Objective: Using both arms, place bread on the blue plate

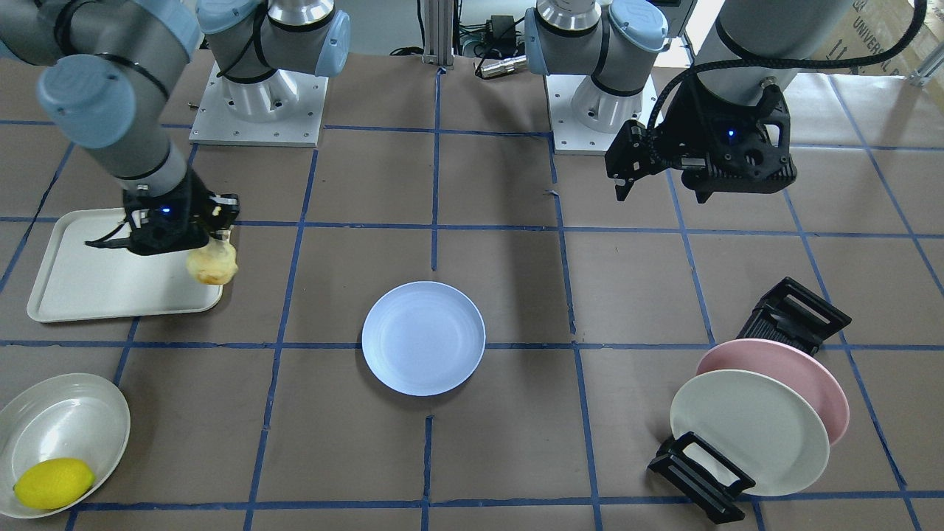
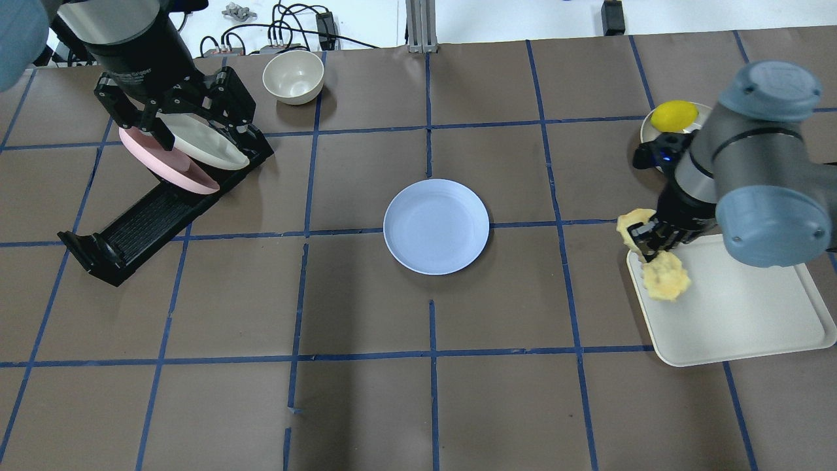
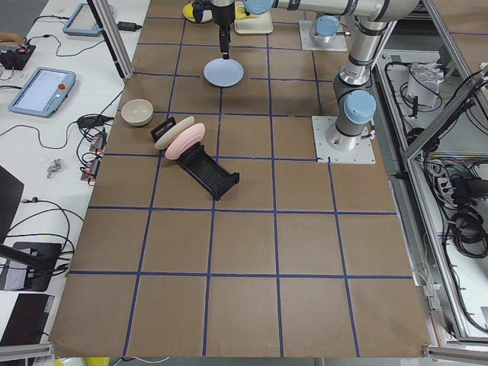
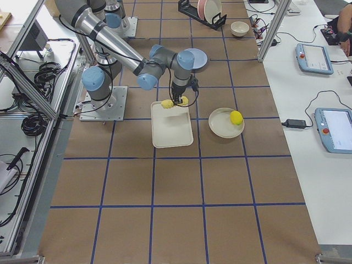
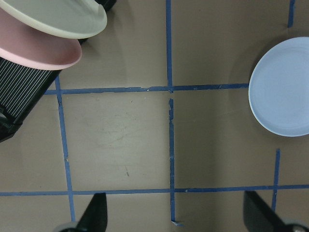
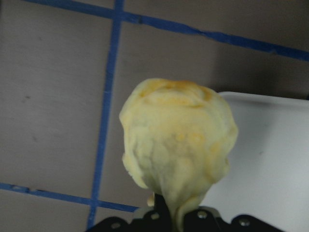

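The white tray sits well to the robot's right of the blue plate. Left gripper hangs on the plate's other side, jaws wide, empty. Right gripper pinches the bread over the tray corner nearest that plate.

In the overhead view the bread shows only its two ends; the middle is hidden under the fingers of the right gripper. In the right wrist cam its lower end disappears between the fingers, themselves cut off by the bottom edge. The left gripper appears in its cam only as two dark fingertips at the bottom edge. There the blue plate is cut by the right edge, the pink plate & cream plate by top and left edges. The right arm covers part of the tray and most of the dish w/ the lemon. In the left side view the bread is too small to tell.
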Robot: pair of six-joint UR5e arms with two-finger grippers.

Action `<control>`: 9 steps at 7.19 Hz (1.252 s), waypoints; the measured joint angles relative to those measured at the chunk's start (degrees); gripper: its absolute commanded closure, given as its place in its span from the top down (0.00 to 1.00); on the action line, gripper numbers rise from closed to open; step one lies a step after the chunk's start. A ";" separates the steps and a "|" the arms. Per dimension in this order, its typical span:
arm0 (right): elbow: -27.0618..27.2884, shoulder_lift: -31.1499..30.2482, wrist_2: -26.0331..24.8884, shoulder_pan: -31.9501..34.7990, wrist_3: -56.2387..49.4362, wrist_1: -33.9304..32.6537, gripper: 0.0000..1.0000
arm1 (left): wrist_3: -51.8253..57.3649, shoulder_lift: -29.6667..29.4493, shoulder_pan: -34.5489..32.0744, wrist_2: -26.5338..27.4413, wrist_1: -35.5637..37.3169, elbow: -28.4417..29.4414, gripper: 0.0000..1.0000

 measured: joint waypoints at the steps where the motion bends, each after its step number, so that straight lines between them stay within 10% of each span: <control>1: -4.60 3.24 1.64 8.07 8.18 0.53 0.07 | 0.00 -0.26 0.09 -0.19 0.13 0.19 1.00; 4: -22.68 20.15 3.15 23.38 21.91 0.77 0.09 | 0.00 -2.41 0.31 -0.72 0.80 0.34 1.00; 5: -25.90 24.33 3.28 25.86 23.62 0.20 0.53 | 0.00 -2.30 0.26 -0.70 0.70 0.36 1.00; 8: -26.76 28.11 3.10 26.85 24.66 -1.00 0.99 | -0.06 -2.06 0.18 -0.39 0.54 0.40 1.00; 9: -26.72 28.25 3.12 26.53 24.79 -1.06 1.00 | -0.08 -2.37 0.18 -0.42 0.45 0.17 1.00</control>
